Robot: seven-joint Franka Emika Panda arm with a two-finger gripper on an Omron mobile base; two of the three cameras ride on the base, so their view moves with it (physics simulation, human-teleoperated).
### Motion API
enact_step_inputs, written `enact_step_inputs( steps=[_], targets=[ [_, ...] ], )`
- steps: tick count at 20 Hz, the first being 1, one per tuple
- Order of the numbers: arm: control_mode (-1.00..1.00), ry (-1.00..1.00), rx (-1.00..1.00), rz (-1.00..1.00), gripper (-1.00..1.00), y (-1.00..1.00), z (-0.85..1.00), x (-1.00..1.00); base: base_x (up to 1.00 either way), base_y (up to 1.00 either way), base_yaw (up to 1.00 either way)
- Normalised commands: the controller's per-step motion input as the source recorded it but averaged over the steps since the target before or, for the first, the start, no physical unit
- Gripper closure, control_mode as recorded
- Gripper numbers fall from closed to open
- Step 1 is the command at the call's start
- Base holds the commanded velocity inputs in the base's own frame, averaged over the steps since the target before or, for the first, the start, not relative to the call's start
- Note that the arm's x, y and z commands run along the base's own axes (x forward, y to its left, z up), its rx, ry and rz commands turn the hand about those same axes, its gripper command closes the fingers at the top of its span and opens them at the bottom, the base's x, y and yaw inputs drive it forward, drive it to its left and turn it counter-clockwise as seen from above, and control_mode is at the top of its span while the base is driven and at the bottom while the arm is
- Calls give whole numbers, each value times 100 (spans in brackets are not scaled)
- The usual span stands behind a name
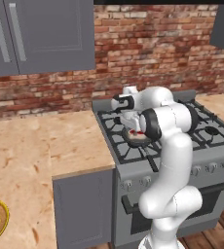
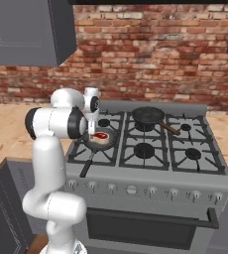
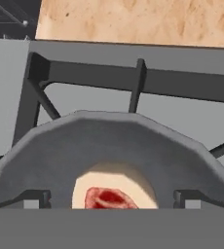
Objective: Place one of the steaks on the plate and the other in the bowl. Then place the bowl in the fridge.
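Note:
Two steaks lie in a dark frying pan point(image 2: 100, 140) on the stove's front-left burner. The bright red steak point(image 3: 109, 198) rests on top of the paler steak point(image 3: 136, 179). My gripper point(image 3: 111, 199) hangs open just above them, one fingertip on each side of the meat and nothing held. From the right base view the gripper point(image 2: 92, 131) points down at the red steak point(image 2: 101, 135). The plate point(image 1: 2, 214), tan-rimmed with a greenish centre, sits on the counter at the lower left edge. The bowl and the fridge are out of view.
A second long-handled pan point(image 2: 146, 115) sits on a rear burner. The stove point(image 2: 200, 173) has raised black grates and a row of front knobs. A wooden counter point(image 1: 36, 146) stretches left of it, with grey cabinets point(image 1: 46, 34) above and a brick wall behind.

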Motion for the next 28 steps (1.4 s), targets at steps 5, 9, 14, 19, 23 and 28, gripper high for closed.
enact_step_inputs(
  steps=[5, 9, 14, 19, 23, 28],
  targets=[
    [-100, 0, 0, -7, -100, 6, -11, 16, 0, 0, 0],
    [-100, -1, 0, 0, -100, 0, -2, 5, 0, 0, 0],
    [-100, 0, 0, -1, -100, 0, -4, -23, 0, 0, 0],
    [-100, -14, 0, -4, -100, -5, -28, -58, 0, 0, 0],
    [-100, -21, 4, 0, -100, -2, -13, -33, 0, 0, 0],
    [-100, -22, 6, 0, 100, 0, 0, -15, 0, 0, 0]
  ],
)
